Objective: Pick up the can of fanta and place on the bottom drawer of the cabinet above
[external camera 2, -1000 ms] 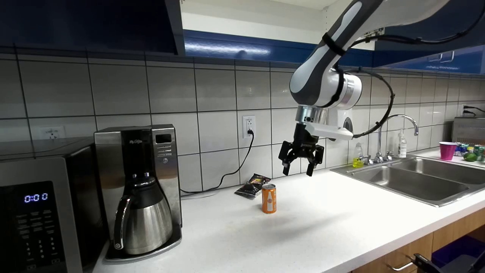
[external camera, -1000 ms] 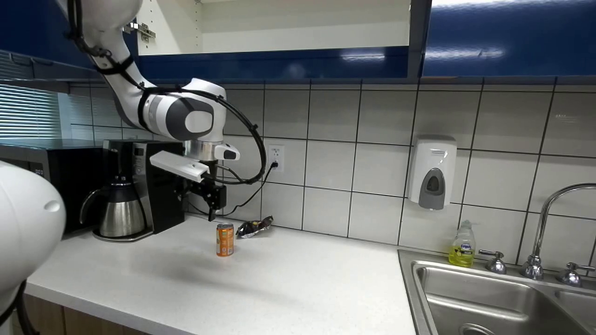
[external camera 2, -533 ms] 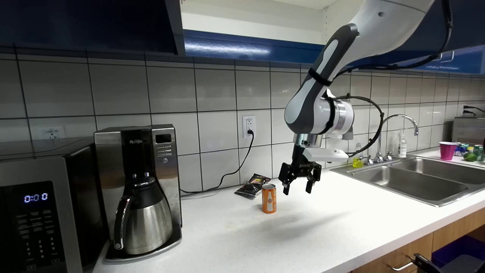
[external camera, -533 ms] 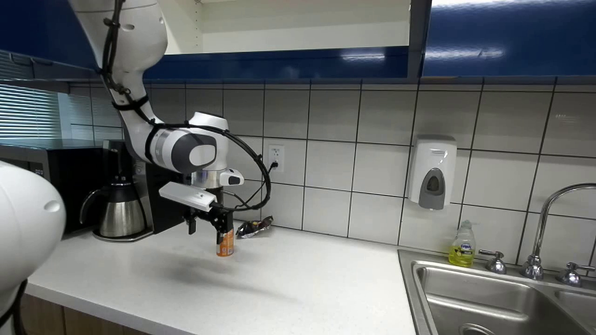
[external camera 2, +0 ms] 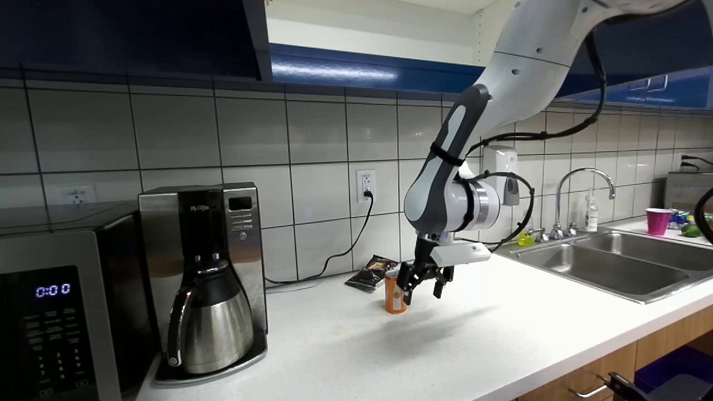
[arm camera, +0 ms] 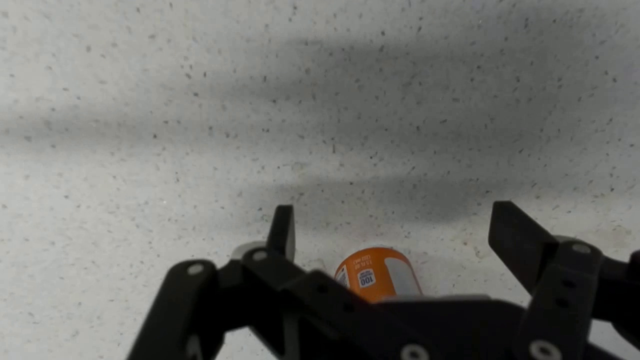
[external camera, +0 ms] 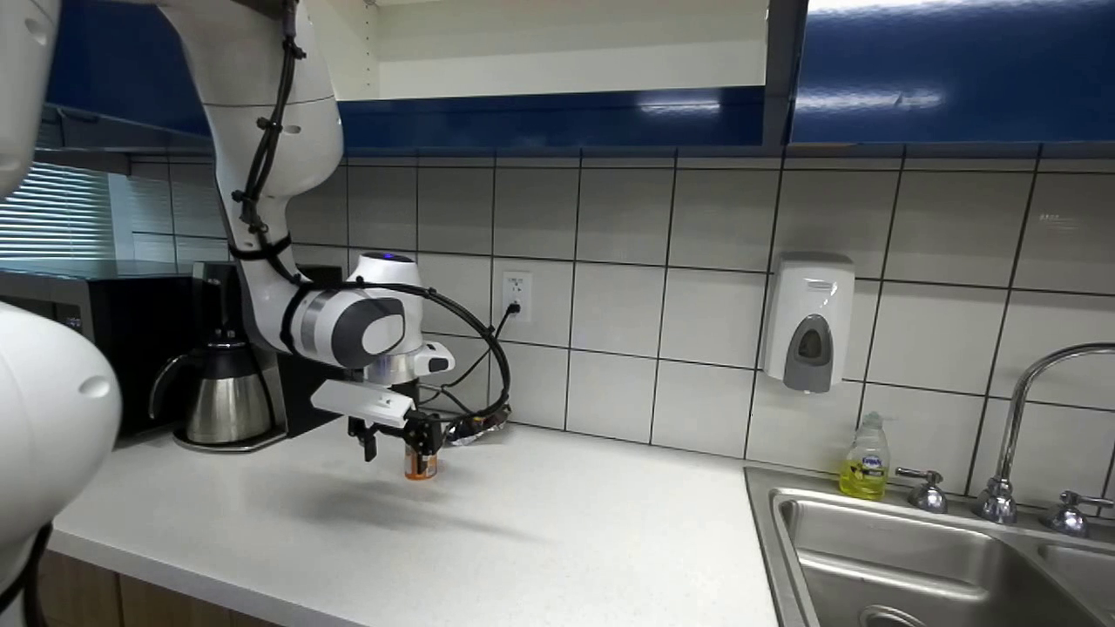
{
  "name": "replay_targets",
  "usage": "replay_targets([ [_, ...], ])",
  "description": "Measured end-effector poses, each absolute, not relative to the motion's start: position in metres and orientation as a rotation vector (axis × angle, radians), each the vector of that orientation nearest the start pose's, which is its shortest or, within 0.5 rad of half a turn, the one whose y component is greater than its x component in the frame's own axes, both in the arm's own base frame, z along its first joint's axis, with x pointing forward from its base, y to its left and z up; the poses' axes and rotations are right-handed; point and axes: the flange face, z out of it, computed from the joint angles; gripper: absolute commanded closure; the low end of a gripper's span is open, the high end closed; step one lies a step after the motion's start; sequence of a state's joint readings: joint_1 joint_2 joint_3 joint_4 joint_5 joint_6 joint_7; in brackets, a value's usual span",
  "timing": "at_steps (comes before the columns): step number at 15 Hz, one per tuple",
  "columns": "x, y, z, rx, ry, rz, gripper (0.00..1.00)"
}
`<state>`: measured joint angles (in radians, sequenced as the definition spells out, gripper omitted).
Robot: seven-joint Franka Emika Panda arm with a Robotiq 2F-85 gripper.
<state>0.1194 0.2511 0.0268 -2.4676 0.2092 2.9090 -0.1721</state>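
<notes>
Dish soap [external camera: 864, 466] by the sink [external camera: 888, 531] reads Dawn in an exterior view, where the gripper [external camera: 398, 451] hangs over the white countertop [external camera: 592, 522], fingers [external camera: 369, 446] spread, one in front of the orange can [external camera: 420, 472] standing upright there. In an exterior view the microwave [external camera 2: 72, 301] shows 0:00, script on the coffee maker [external camera 2: 206, 234] looks like Mr. Coffee, and lettering on the snack bag [external camera 2: 372, 273] is too small to read; the gripper is just beside the can and overlaps it, touching or not I cannot tell. In the wrist view the fingertips [arm camera: 282, 230] stand well apart, the can showing between them, partly covered by the gripper, its inverted label giving 100 and, in smaller print, FL OZ.
</notes>
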Motion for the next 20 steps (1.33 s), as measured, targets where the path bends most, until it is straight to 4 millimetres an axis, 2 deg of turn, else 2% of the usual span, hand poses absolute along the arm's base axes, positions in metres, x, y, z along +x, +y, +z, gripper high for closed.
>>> replay_targets([
  [4,0.508,0.068,0.201,-3.052,-0.218,-0.386,0.0],
  [9,0.522,0.073,0.197,-3.044,-0.231,-0.523,0.0],
  [20,0.533,0.075,0.19,-3.014,-0.206,-0.697,0.0],
])
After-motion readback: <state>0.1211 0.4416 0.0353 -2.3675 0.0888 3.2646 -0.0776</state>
